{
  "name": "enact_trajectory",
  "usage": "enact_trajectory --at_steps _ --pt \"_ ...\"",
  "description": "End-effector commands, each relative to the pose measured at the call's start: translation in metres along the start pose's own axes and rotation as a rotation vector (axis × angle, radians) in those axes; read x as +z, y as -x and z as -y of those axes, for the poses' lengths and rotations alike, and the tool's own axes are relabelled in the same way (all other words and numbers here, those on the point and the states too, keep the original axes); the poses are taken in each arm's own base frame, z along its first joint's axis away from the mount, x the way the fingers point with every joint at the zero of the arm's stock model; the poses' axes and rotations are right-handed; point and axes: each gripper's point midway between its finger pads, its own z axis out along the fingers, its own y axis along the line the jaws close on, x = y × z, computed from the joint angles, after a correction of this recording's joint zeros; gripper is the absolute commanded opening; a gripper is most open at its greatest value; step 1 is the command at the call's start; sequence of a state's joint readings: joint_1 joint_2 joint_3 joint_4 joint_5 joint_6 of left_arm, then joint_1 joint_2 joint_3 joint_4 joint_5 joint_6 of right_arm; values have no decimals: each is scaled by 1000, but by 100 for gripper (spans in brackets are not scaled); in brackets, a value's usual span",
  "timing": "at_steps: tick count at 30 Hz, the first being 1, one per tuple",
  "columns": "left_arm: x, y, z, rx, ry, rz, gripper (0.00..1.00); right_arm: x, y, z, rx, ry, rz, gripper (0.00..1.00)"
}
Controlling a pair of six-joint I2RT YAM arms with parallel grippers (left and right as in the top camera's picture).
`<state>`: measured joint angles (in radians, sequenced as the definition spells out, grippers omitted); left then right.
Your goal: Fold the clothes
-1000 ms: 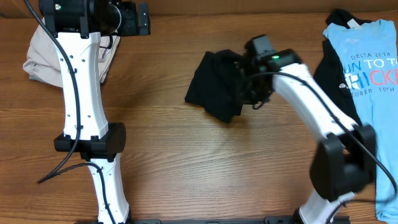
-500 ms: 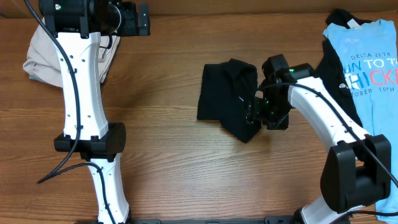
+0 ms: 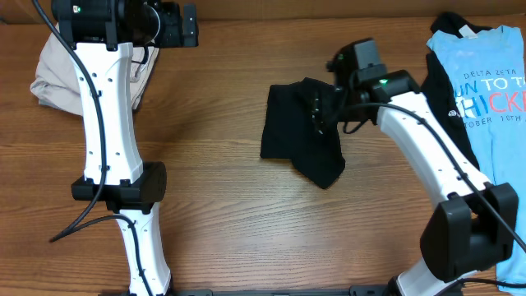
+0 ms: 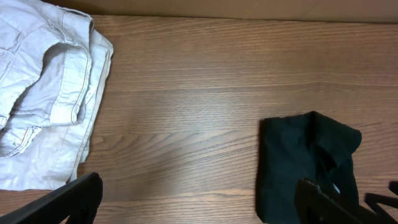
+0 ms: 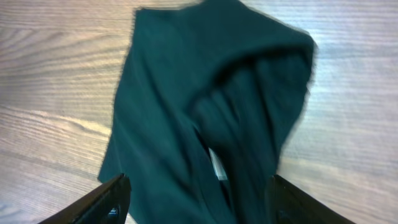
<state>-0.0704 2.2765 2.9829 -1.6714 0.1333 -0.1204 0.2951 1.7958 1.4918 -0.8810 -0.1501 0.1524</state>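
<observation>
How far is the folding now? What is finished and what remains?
Done, roughly: the black garment lies folded small at the centre, a bit rumpled. In hand: the right jaws hang open over it, holding nothing. Left: the blue shirt lies spread out at the right. The beige trousers at the left look bunched.

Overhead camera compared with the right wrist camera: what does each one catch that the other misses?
Only overhead: the light blue T-shirt at the right edge, the beige garment at far left, the left arm and right arm. Only right wrist: a close look between the open right end effector's fingers, where what looks like a pale tag sits in the folds. Both: the crumpled black garment on the wooden table.
</observation>
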Motion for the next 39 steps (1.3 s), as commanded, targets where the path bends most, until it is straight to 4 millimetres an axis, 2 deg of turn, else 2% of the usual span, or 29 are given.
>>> enact_trajectory --at_steps 1,5,8,14,16,18,22,25,28,31,34,35,36,37,38,39 --pt "4 0 -2 20 11 -4 100 20 8 0 -63 -45 11 73" --pt "5 0 -2 19 11 -7 100 45 14 2 -90 -65 23 71" --pt "5 0 -2 19 11 -7 100 56 21 5 -92 -74 47 66" --pt "5 0 -2 19 11 -8 100 59 43 6 -95 -93 138 44" --pt "5 0 -2 19 11 -8 100 59 47 5 -97 -89 155 33" --pt "5 -1 -2 19 11 -9 100 58 49 7 -92 -98 163 17" --pt "5 -1 -2 19 12 -11 100 58 50 11 -85 -118 167 6" --pt "5 -1 -2 19 12 -11 100 51 56 22 -10 -137 188 4" --pt "5 -1 -2 19 13 -11 100 33 68 40 50 -140 228 4" --pt "5 -1 -3 19 14 -11 100 16 80 68 106 -148 264 4" --pt "5 -1 -3 19 14 -11 100 12 80 99 170 -126 256 4" --pt "5 -1 -3 19 14 -11 100 13 78 107 186 -113 246 6" --pt "5 -1 -3 19 14 -11 100 14 76 114 200 -103 235 28" --pt "5 -1 -3 19 14 -11 100 15 73 121 215 -98 224 56" --pt "5 -1 -3 19 14 -11 100 15 70 129 232 -97 213 69" --pt "5 -1 -3 19 14 -11 100 14 68 133 244 -96 206 75"
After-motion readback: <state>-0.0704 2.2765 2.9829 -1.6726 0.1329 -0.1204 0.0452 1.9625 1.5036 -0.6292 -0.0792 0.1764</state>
